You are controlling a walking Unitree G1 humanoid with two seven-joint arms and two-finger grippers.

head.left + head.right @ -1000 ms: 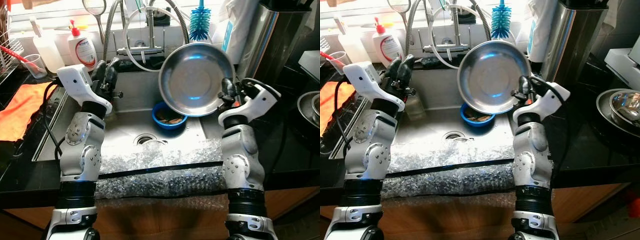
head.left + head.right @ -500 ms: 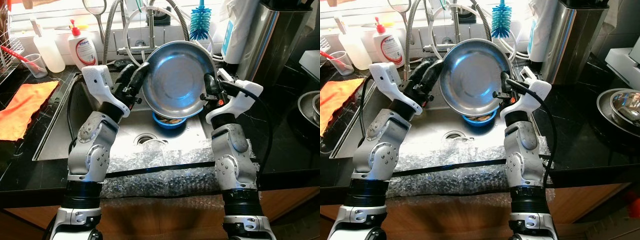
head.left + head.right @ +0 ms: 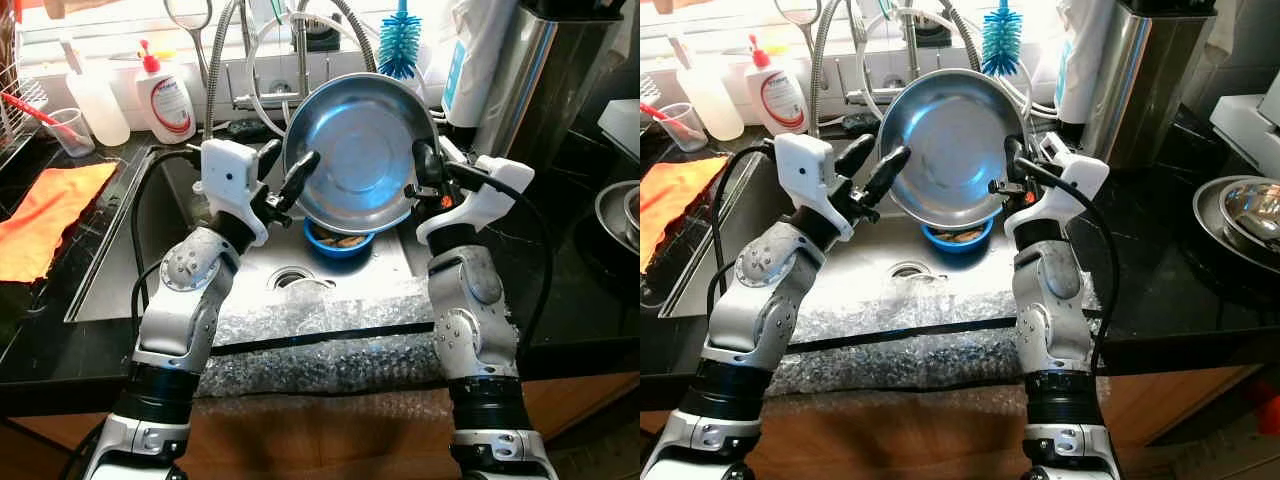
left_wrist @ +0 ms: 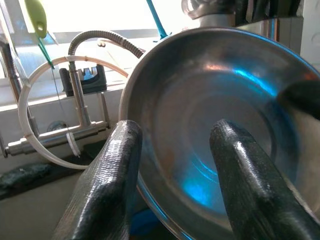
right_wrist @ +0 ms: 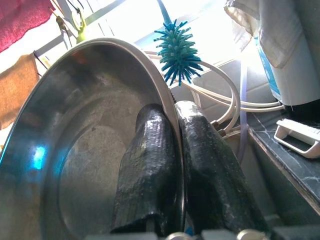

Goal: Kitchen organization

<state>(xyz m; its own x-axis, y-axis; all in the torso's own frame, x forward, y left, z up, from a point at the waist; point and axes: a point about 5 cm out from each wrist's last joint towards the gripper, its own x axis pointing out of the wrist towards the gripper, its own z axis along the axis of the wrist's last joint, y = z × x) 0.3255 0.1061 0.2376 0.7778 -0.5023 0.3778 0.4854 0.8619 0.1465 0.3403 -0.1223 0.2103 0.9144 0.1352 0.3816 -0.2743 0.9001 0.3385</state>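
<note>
A round steel bowl (image 3: 355,160) stands tilted on edge above the sink, its hollow facing me. My right gripper (image 3: 422,175) is shut on the bowl's right rim, one finger inside and one behind, as the right wrist view shows (image 5: 172,112). My left gripper (image 3: 290,172) is open at the bowl's left rim. In the left wrist view the rim of the bowl (image 4: 235,100) lies between the two spread fingers (image 4: 120,165), with a gap on either side. Under the steel bowl, a blue bowl (image 3: 338,243) with brown scraps sits in the sink.
The sink basin (image 3: 250,270) has bubble wrap (image 3: 330,335) over its front edge. Behind are the faucet and hoses (image 3: 270,100), a soap bottle (image 3: 172,95) and a blue brush (image 3: 400,45). An orange cloth (image 3: 45,215) lies left; a steel canister (image 3: 540,80) and stacked bowls (image 3: 620,215) stand right.
The right gripper carried the steel bowl leftward over the sink. My left arm swung in from the sink's left side and its fingers opened around the bowl's left rim.
</note>
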